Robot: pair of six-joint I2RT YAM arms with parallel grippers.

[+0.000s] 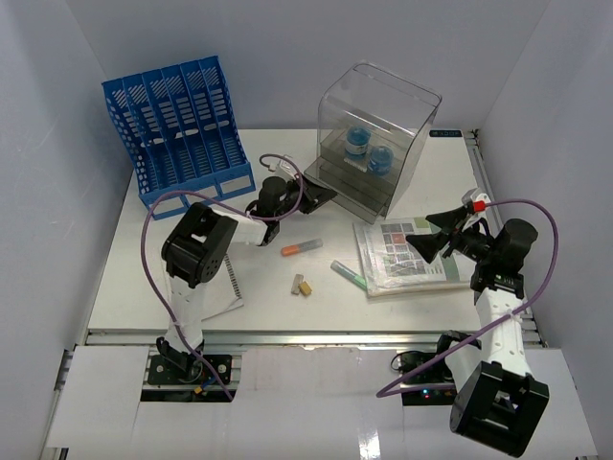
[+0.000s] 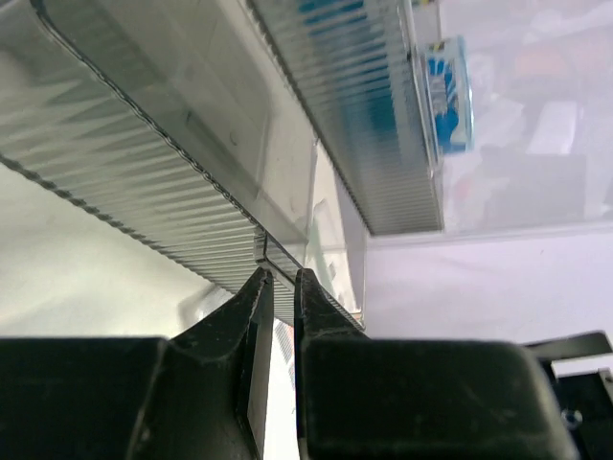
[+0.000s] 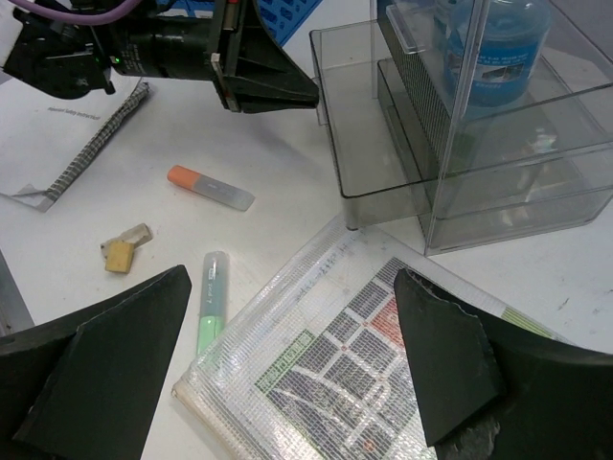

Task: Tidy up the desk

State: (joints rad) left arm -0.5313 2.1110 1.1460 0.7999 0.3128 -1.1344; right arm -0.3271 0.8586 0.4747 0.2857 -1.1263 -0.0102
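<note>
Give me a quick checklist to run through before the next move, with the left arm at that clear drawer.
1. Left gripper pinched on the front lip of the drawer: ok.
2. Drawer pulled out of the clear box: ok.
3. Drawer floor bare: ok.
4. Right gripper open above the mesh pouch: ok.
5. Orange highlighter and green highlighter loose on the desk, apart: ok.
6. Drawer at full travel: cannot tell.

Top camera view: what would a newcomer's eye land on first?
The tall clear plastic drawer box holding blue bottles stands back centre, one smoky drawer pulled out with the left claw pinched on its front lip. At the back left sits a blue slotted file rack.
</note>
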